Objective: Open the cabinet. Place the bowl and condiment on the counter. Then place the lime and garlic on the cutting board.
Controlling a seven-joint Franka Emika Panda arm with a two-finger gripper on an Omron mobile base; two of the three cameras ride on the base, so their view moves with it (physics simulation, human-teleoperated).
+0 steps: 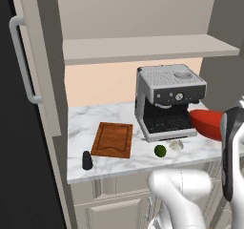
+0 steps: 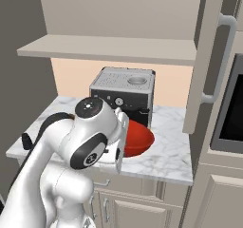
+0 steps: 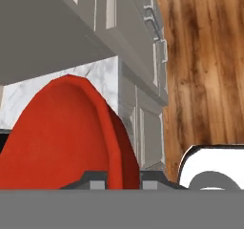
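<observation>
Red and glossy, the bowl [image 1: 206, 123] hangs tilted just in front of the coffee machine [image 1: 167, 101], its rim clamped in the gripper [image 3: 123, 181] (the jaws are shut on its edge). Both doors of the cabinet [image 1: 143, 46] stand open, its shelf bare. On the counter [image 1: 95, 123], the cutting board [image 1: 112, 140] lies bare, the black condiment [image 1: 86, 160] upright just beside its near corner; lime [image 1: 160, 150] and garlic [image 1: 176, 144] sit close together before the machine.
</observation>
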